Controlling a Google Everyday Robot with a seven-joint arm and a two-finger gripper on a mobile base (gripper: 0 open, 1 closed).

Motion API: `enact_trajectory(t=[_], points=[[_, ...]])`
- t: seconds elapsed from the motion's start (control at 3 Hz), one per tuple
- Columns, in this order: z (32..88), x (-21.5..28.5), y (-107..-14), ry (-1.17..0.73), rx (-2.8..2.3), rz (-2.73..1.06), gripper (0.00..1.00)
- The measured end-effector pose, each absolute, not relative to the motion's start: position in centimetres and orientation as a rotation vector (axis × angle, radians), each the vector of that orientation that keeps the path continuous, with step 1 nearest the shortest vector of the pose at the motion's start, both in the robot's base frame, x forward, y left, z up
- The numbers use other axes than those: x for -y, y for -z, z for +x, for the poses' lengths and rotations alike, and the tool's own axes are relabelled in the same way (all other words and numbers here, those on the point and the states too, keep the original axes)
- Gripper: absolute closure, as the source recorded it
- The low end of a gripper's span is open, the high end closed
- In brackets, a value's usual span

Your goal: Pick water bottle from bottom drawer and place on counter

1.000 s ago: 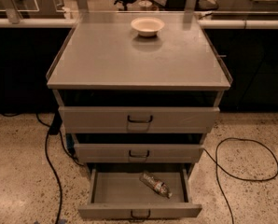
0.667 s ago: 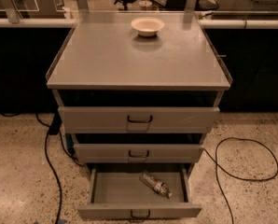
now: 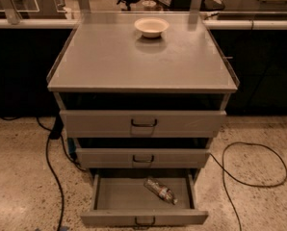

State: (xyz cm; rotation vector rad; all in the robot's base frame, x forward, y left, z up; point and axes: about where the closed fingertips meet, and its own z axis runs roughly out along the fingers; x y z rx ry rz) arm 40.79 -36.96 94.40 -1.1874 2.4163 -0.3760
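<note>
The water bottle lies on its side in the bottom drawer, right of the middle, angled with one end toward the back. That drawer is pulled out and open, with its small dark loop handle at the front. Above it the counter spreads flat and grey, with thin raised side rims. The gripper is out of view.
A white bowl sits at the back of the counter. Two wider drawers above the open one are shut. Black cables loop on the speckled floor at right and left. A white-edged bench runs behind.
</note>
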Motion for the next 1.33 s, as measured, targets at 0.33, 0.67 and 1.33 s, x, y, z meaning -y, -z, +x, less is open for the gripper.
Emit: enact_trajectory(t=[0.33, 0.67, 1.33], points=[[38.5, 34.8, -91.1, 0.346, -2.427, -1.213, 0.0], [37.1, 33.3, -87.7, 0.253, -2.463, -1.264, 0.0], [35.7, 31.7, -79.2, -0.046, -2.607, -1.354, 0.0]])
